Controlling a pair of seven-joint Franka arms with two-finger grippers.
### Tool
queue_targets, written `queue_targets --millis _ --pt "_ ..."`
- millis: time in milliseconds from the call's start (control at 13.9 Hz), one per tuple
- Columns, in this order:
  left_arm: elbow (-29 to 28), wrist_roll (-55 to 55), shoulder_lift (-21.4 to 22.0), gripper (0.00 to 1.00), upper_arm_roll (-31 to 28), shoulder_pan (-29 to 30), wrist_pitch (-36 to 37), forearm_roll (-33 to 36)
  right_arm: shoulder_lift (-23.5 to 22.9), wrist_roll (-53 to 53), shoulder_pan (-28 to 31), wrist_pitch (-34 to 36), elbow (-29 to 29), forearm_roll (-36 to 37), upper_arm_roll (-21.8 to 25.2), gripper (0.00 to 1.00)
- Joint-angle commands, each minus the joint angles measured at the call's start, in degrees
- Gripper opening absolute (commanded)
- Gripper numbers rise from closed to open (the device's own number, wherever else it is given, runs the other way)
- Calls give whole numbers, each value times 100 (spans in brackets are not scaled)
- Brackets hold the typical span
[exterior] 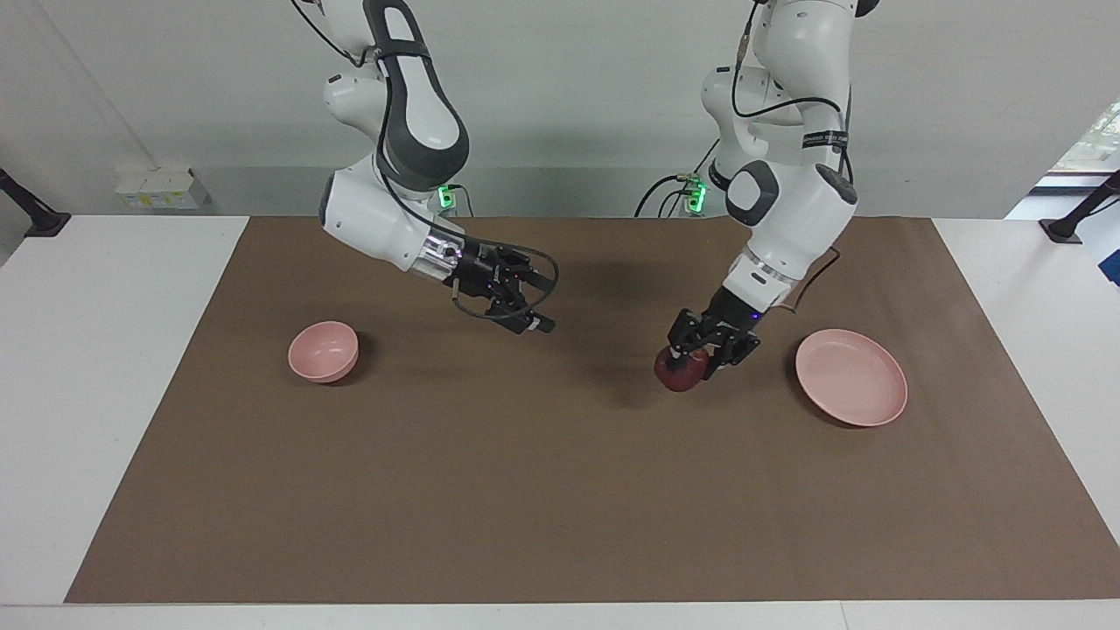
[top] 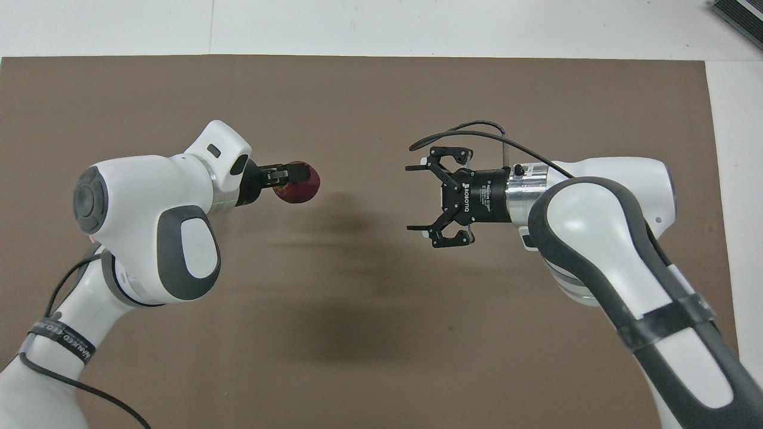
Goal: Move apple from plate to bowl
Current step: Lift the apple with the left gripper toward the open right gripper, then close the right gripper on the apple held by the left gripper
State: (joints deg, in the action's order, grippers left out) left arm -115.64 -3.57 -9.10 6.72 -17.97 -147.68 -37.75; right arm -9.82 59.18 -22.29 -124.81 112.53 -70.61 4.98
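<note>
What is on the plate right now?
Nothing: the plate lies bare in the facing view. The apple is off it, clamped in the left gripper over the mat. In the overhead view the left arm covers the plate completely.

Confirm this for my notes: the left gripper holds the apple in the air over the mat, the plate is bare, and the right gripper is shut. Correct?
Not quite. The right gripper is open, as the overhead view shows. The rest stands: the left gripper holds the apple above the mat, and the plate is bare.
</note>
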Motion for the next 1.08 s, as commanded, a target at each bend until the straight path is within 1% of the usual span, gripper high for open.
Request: queue_targets --millis 0,144,287,575,719,1006 --pt "287 66 -83 0 284 -119 -41 -232 -222 138 -57 45 -240 -242 -23 100" --pt "472 171 -162 0 531 -111 38 -232 -230 129 5 115 -249 -234 -23 100" --pt "700 233 -268 0 794 -84 169 -224 -353 129 -100 36 -345 -242 -23 100" --pt "815 391 -285 0 1024 -102 214 -224 -345 -20 14 317 -345 -234 -14 100" --pt "850 540 -294 0 1173 -93 214 -232 -345 -29 22 334 -354 -234 -14 100" --pt "947 646 -215 0 1261 -76 214 -311 -310 -11 75 361 -415 -138 -6 100"
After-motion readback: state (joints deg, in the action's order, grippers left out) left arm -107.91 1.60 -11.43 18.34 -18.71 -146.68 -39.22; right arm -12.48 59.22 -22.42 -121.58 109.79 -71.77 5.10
